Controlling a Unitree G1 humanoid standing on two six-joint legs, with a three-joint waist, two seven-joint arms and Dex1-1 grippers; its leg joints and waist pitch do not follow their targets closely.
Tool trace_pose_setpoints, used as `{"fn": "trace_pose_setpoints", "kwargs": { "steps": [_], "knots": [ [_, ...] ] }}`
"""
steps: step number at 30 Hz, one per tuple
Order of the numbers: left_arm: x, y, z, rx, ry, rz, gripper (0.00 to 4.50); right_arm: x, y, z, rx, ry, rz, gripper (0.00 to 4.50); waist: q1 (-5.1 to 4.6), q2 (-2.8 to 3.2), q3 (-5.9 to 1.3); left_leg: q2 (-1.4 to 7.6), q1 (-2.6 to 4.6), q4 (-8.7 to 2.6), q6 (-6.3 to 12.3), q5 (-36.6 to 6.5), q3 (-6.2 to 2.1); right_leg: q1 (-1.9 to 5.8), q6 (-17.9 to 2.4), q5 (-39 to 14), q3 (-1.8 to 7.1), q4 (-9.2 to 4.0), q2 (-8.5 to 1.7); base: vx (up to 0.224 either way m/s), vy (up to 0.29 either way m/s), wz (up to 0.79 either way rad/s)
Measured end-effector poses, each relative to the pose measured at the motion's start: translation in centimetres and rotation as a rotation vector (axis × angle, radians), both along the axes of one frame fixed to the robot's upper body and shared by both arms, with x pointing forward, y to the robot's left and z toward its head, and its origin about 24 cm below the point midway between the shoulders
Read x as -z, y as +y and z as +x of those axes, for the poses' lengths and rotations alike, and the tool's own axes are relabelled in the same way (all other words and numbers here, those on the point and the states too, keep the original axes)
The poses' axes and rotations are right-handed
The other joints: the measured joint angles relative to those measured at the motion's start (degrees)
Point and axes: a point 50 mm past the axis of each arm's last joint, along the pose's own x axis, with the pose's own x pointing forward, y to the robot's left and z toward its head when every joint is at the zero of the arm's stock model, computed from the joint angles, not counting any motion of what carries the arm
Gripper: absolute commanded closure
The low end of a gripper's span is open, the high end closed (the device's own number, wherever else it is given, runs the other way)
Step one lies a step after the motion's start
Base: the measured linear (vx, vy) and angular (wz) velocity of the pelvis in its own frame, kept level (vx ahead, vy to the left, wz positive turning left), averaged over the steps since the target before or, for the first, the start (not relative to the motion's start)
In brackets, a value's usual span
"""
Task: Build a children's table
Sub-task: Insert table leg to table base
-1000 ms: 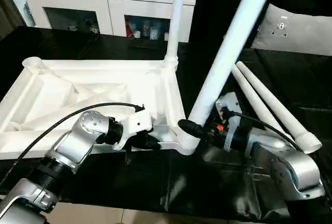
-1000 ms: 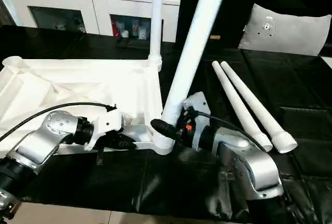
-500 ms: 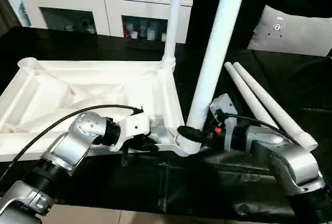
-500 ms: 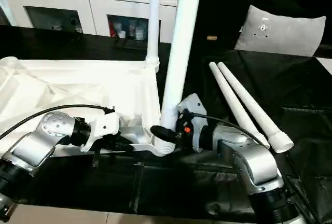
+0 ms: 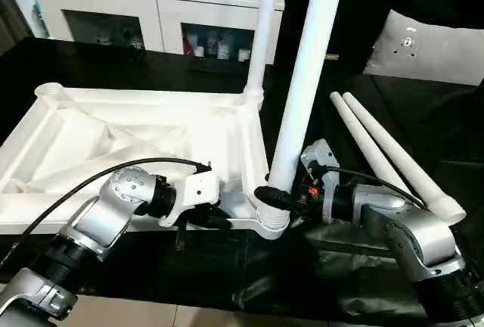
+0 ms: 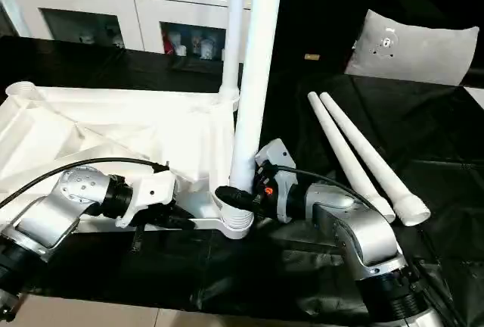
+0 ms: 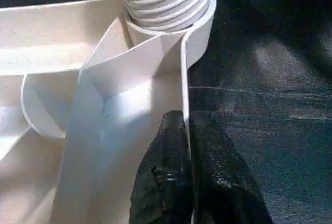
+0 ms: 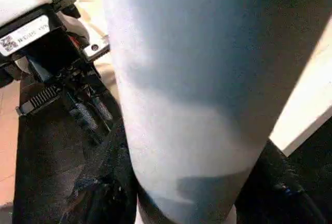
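While hidden overhead, left gripper [image 7: 185,146] pinching table top [image 7: 62,79] rim.

Table top [image 5: 136,134] lying underside up before me on my left, one leg [image 5: 259,32] upright in its far right corner socket, a second leg [image 5: 301,85] standing in the near right socket [image 5: 272,217], two loose legs [image 5: 393,157] lying side by side to the right, cushion [image 5: 423,47] behind them, cabinet [image 5: 151,9] at the back.

It looked like a lab or demo room fitted out with home furniture. A white sideboard [image 5: 151,9] with glass-fronted compartments stood along the back, small items on its shelves and a tangle of dark gear on top. Black sheeting [image 5: 227,274] covered the work surface, over a pale floor [image 5: 151,316].
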Motion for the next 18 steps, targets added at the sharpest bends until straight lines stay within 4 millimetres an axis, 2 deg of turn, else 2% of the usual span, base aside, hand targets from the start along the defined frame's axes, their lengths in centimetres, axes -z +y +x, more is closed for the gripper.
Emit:
{"fn": "trace_pose_setpoints", "kwargs": {
  "steps": [3, 10, 13, 18],
  "knots": [
    [0.1, 0.0, 0.0, -0.006, -0.002, -0.003, 4.50, 0.4, -0.2, -0.1, 0.030, 0.006, 0.029, 2.59, 0.11, 0.00, -0.01, 0.00, 0.04, 0.00, -0.03, 0.01, 0.00, 0.03, 0.00, 0.00, 0.00, 0.01, 0.00, 0.000, 0.000, 0.00],
    [0.2, 0.0, 0.1, -0.014, 0.008, -0.012, 4.50, 2.5, -1.2, -0.9, 0.209, 0.081, 0.259, 2.59, 0.10, 0.22, -0.01, -0.01, 0.03, 0.01, -0.03, 0.02, -0.01, 0.04, -0.01, 0.01, 0.00, 0.00, -0.01, 0.000, 0.000, 0.00],
    [0.4, -0.2, 0.1, -0.019, 0.016, -0.022, 4.50, 2.9, -1.4, -1.3, 0.229, 0.065, 0.276, 2.59, 0.26, 0.32, -0.08, -0.01, 0.06, 0.00, -0.03, 0.01, -0.03, 0.17, 0.00, 0.00, -0.03, 0.00, -0.01, 0.000, 0.000, 0.00],
    [0.6, -0.3, 0.2, -0.022, 0.025, -0.029, 4.50, 3.1, -1.4, -2.1, 0.223, 0.014, 0.256, 2.59, 0.30, 0.83, -0.40, -0.05, 0.07, 0.00, 0.00, 0.00, -0.03, 0.23, 0.03, -0.02, -0.03, -0.09, -0.05, 0.000, 0.000, 0.00]
  ]
}}
